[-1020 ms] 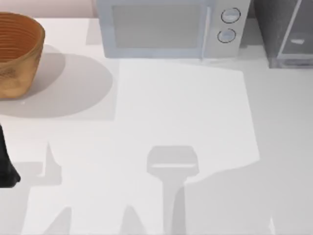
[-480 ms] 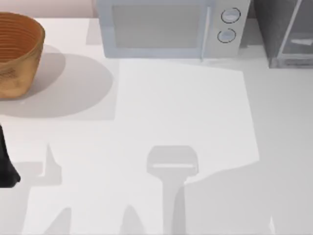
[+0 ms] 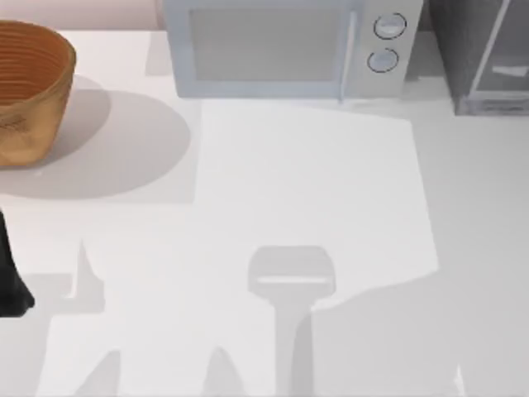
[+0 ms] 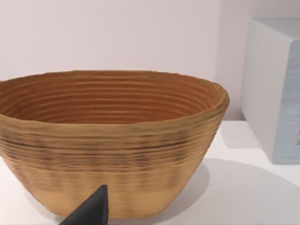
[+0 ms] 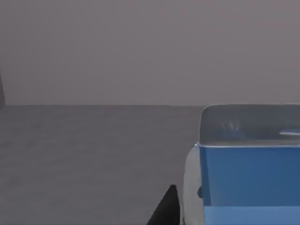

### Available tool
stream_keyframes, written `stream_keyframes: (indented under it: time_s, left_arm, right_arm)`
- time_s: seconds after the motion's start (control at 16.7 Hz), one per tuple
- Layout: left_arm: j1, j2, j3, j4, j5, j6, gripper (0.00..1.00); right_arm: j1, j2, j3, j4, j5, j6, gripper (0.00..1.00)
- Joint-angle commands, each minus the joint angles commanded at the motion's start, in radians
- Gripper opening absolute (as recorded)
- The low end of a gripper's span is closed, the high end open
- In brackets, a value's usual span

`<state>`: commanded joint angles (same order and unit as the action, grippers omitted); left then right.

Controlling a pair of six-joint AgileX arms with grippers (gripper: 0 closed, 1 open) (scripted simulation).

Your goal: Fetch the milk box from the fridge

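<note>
Top view: your left arm [image 3: 10,277] sits at the bench's left edge, near side, w/ just a dark bit of it poking in. Can't tell its fingers' state from here. Wicker basket [image 3: 29,87] is at far left on the white bench [image 3: 331,207]. Light grey microwave [image 3: 285,45] w/ two round knobs is at far centre. Fridge [image 3: 483,54], dark grey w/ paler glassy door panel, is at the far right corner, just right of the microwave, small gap between them.

Left wrist view: you're looking straight at the basket [image 4: 110,140], upright, open rim, ribbed walls. One dark fingertip [image 4: 91,211] of the left gripper shows in front of the basket's base. Can't tell if the fingers are open or closed. The microwave's side [image 4: 274,89] is beyond the basket.

Right wrist view: dim grey interior, flat floor & back wall. Milk box [image 5: 248,164] is close in front of the cam, bright blue w/ a pale top & white edge, standing on that grey floor. One dark fingertip [image 5: 166,208] of the right gripper is just beside the box's white edge; touching or not, can't tell. Fingers' state: can't tell either.
</note>
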<state>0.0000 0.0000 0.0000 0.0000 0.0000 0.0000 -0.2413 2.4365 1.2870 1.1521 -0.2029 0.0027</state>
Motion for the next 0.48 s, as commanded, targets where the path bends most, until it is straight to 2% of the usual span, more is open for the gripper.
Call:
stream_keyframes:
  time_s: [0.24, 0.48]
  left_arm:
    - [0.0, 0.0, 0.0, 0.0, 0.0, 0.0, 1.0]
    - [0.0, 0.0, 0.0, 0.0, 0.0, 0.0, 1.0]
  right_arm:
    - [-0.003, -0.006, -0.002, -0.004, 0.0, 0.001, 0.0]
    - [-0.002, -0.103, -0.004, -0.098, -0.001, 0.002, 0.0]
